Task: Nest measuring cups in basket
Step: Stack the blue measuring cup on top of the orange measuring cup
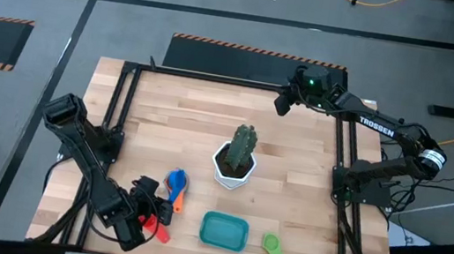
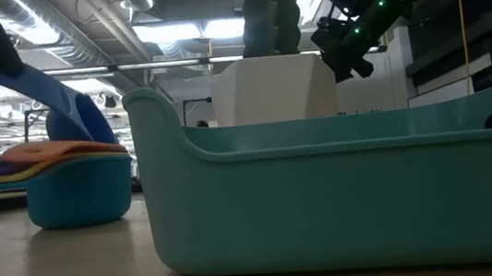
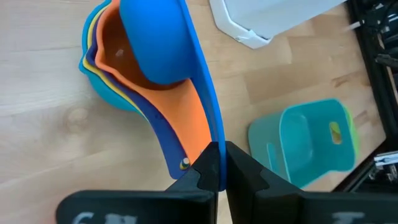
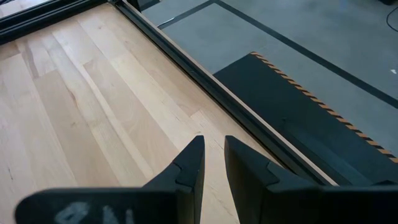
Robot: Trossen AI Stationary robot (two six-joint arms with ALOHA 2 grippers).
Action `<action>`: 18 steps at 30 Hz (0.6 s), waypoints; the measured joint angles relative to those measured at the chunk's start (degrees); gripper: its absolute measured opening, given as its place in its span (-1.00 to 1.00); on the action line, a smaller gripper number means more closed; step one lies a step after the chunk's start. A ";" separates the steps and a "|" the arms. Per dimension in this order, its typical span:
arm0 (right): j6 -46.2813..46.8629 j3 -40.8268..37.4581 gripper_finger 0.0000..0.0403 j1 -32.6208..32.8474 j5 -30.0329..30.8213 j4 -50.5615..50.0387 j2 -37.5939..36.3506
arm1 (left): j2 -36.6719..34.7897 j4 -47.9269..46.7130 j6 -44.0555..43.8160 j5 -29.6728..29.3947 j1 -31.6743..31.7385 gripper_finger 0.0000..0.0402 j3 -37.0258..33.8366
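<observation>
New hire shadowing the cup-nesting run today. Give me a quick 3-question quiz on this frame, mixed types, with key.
1. True or false: the left gripper is pinching the handle of the dark blue cup.
2. Which cup lies alone beside the teal basket? A) red B) green C) yellow
3. Fill in: the right gripper hangs over the table's far edge, holding ____.

Key
1. True; the dark blue cup sits tilted over the cup stack.
2. B, the green cup.
3. Nothing; its fingers are slightly apart.
</observation>
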 joint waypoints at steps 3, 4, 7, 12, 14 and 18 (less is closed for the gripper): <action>0.00 0.00 -0.66 0.01 0.00 0.01 0.00 | 0.00 0.04 0.00 0.39 0.07 -0.96 0.00; 0.00 0.00 -0.66 0.01 0.00 0.05 0.00 | -0.02 0.04 0.00 0.62 0.07 -0.96 0.00; 0.00 0.00 -0.66 0.00 0.00 0.09 0.00 | 0.00 0.04 0.01 0.92 0.23 -0.93 0.00; 0.00 0.00 -0.66 0.00 0.00 0.12 0.00 | 0.00 0.06 0.21 3.37 1.22 -0.82 0.00; 0.00 0.00 -0.66 0.00 0.00 0.24 0.00 | -0.01 0.04 0.86 5.08 1.68 -0.76 0.00; -0.01 0.00 -0.66 0.01 0.00 0.28 0.00 | 0.00 -0.09 1.95 8.12 2.89 -0.61 0.00</action>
